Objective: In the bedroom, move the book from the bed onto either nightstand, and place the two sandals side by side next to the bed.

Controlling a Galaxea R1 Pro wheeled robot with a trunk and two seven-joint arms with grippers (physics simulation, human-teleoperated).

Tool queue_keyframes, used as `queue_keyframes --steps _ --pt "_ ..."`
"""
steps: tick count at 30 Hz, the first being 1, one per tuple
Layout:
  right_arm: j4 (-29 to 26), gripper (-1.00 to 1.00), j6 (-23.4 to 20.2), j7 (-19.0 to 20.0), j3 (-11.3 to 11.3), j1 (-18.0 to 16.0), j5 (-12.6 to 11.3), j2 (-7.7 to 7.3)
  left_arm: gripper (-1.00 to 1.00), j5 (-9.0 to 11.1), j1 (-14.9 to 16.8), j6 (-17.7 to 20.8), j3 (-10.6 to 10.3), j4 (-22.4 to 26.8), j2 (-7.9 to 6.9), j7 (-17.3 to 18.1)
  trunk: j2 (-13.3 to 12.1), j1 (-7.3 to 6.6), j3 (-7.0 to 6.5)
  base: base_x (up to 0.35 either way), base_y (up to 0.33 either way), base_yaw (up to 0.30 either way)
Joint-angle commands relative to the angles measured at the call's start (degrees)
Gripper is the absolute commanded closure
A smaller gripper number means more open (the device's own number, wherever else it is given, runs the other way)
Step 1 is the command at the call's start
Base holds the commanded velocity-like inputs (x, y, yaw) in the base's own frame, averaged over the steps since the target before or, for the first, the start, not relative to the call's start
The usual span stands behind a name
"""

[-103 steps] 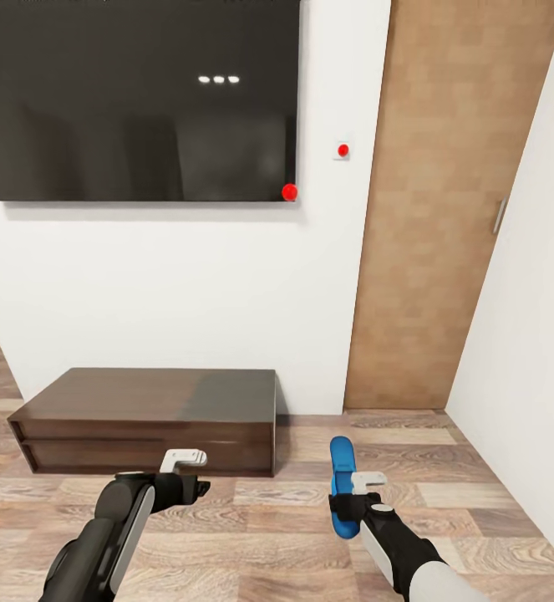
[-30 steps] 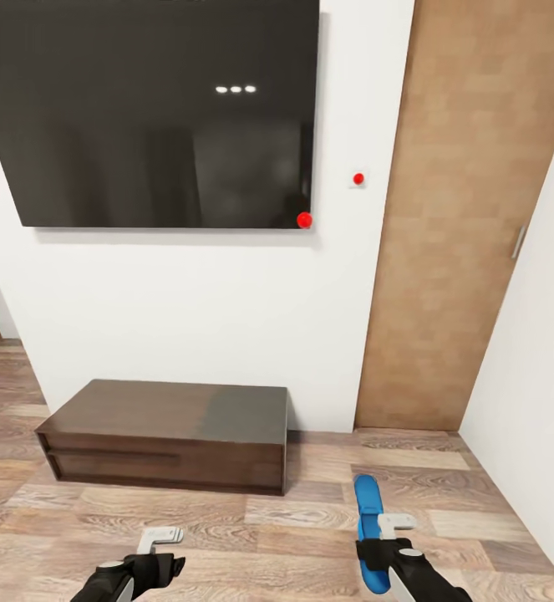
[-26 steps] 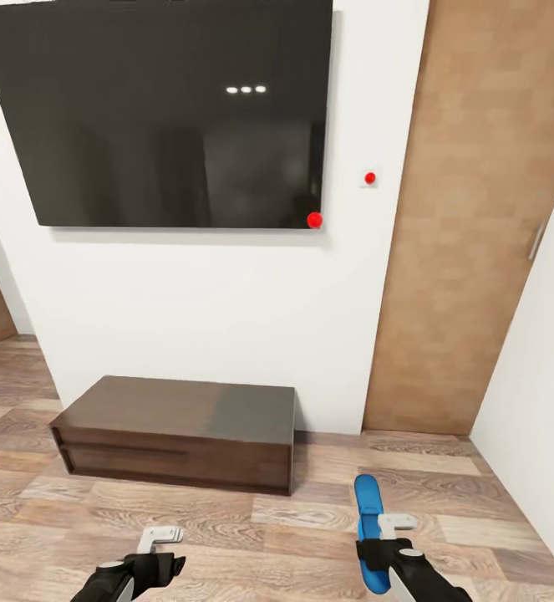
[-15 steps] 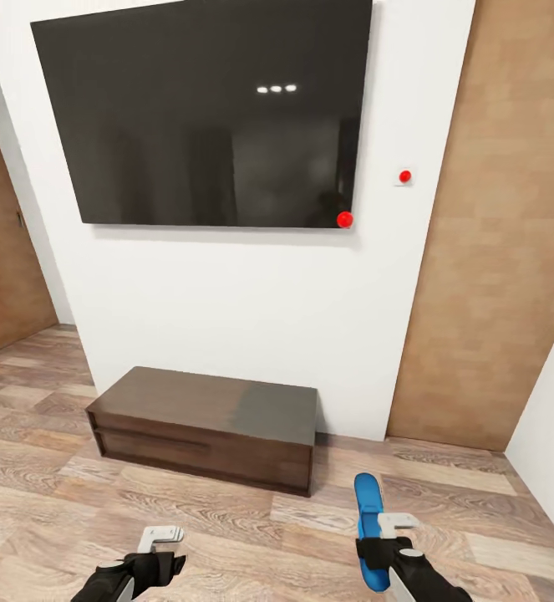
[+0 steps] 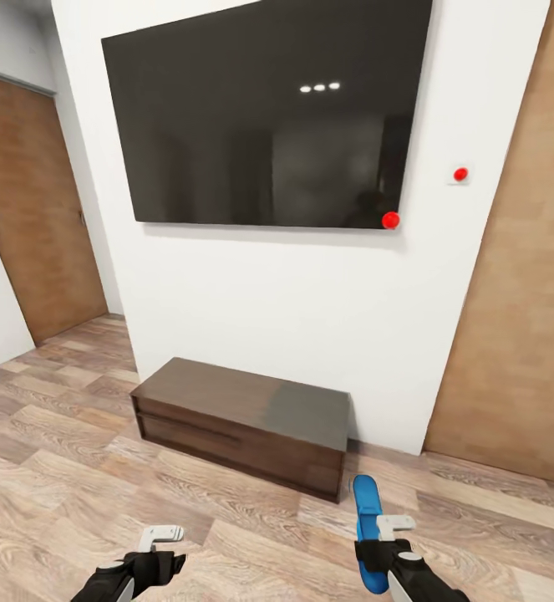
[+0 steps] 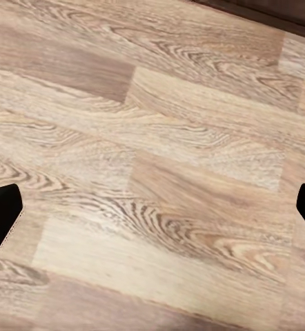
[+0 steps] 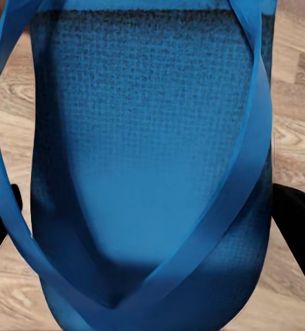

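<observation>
A bright blue sandal (image 5: 365, 510) is held lengthwise in my right gripper (image 5: 375, 539), which is shut on it low at the right of the head view. In the right wrist view the sandal's sole and straps (image 7: 149, 138) sit between the two dark fingertips (image 7: 297, 227). My left gripper (image 5: 164, 548) hangs open at the lower left, with bare floor between its wide-apart fingertips (image 6: 1, 217). The bed, the book and the nightstand are out of view.
A long low dark TV cabinet (image 5: 243, 418) stands against the white wall under a large black screen (image 5: 268, 117). Wooden doors are at the left (image 5: 34, 209) and right (image 5: 519, 293). Wood-plank floor (image 5: 59, 468) stretches in front and to the left.
The camera has turned left, so the wall, screen and cabinet have slid right and a left doorway has come into view. Both grippers keep their pose, the sandal still held.
</observation>
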State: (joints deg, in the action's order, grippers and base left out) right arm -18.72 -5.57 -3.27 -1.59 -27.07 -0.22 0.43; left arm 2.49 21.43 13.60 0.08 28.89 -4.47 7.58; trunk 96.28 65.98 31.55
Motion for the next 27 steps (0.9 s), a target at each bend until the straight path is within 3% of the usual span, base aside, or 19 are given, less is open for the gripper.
queue_keyframes --steps 1,27 --pt "-0.1 1.0 -0.4 -0.3 -0.2 0.0 0.0 0.0 -1.0 0.2 0.0 0.0 0.0 0.1 -0.01 0.2 0.0 -0.01 0.06 0.0 0.0 0.287" --pt "0.0 1.0 -0.3 -0.3 -0.2 0.0 0.0 -0.1 -1.0 0.2 -0.1 -1.6 0.0 0.2 0.11 0.2 0.0 -0.01 0.06 0.0 0.0 0.289"
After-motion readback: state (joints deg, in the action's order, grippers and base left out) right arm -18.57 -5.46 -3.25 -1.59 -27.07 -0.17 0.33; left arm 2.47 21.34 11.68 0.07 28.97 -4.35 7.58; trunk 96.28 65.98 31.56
